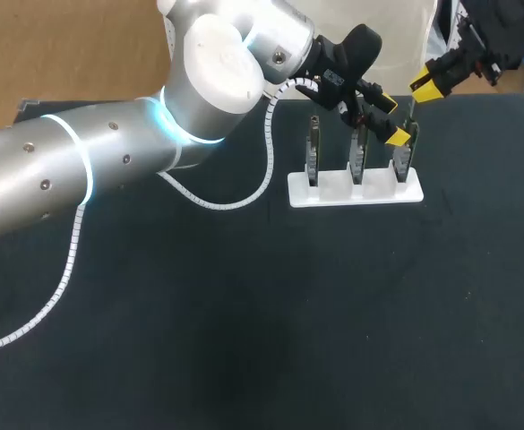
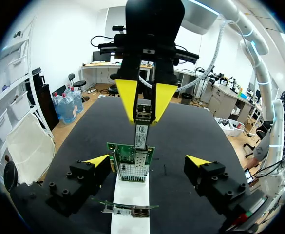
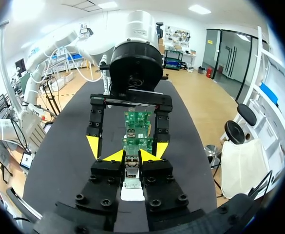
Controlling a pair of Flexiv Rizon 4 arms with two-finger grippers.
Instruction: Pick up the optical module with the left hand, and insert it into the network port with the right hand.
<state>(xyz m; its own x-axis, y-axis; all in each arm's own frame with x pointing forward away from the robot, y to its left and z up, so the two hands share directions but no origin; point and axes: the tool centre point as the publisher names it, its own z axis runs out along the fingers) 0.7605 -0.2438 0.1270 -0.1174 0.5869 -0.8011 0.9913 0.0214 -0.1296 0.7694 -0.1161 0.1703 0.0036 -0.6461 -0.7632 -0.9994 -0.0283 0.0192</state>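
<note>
My right gripper (image 3: 131, 157) is shut on the small metal optical module (image 3: 131, 170) and holds it upright. In the left wrist view the module (image 2: 142, 122) hangs from the right gripper (image 2: 145, 105), its lower end at the port cage of a green network card (image 2: 131, 158). That card is the rightmost one (image 1: 403, 159) on a white stand (image 1: 356, 191). My left gripper (image 1: 389, 116) stands open on either side of this card, touching nothing. The right gripper (image 1: 425, 88) comes in from the far right, above the card.
Two more network cards (image 1: 313, 152) (image 1: 358, 154) stand upright in the same white stand, left of the one under the module. My left arm and its white cable (image 1: 244, 202) cross the black tabletop (image 1: 333, 313) from the left.
</note>
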